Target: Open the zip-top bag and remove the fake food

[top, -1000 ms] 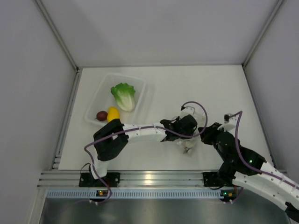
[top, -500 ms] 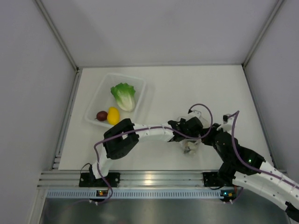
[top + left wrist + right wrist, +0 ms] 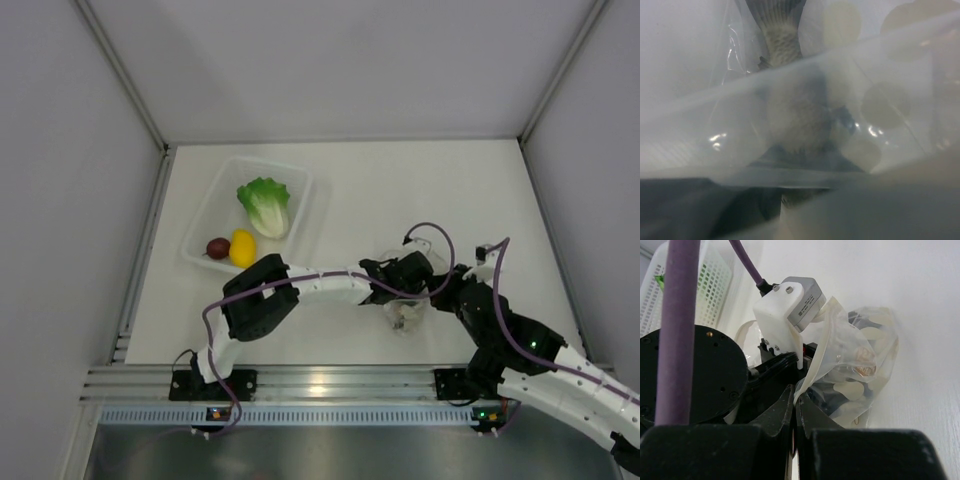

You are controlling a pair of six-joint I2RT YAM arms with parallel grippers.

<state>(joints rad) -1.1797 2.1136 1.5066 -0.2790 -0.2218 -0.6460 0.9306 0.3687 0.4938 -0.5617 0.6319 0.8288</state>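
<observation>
Zip-top bag [image 3: 865, 355]: on table [image 3: 400, 190], near edge, right of centre; whitish-brown piece [image 3: 795, 115] inside.
Right gripper [image 3: 794, 392]: fingers pinched together on the bag's edge film.
Left gripper [image 3: 405, 295]: at the bag, film draped over it; partly open.
Tray [image 3: 200, 215], far-left corner: lettuce leaf [image 3: 264, 205], dark red fruit [image 3: 217, 247], yellow piece [image 3: 242, 247].

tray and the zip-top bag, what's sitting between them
In the top view, only the left arm's white forearm crosses above that stretch between the tray and the zip-top bag; the table under it looks bare.
</observation>
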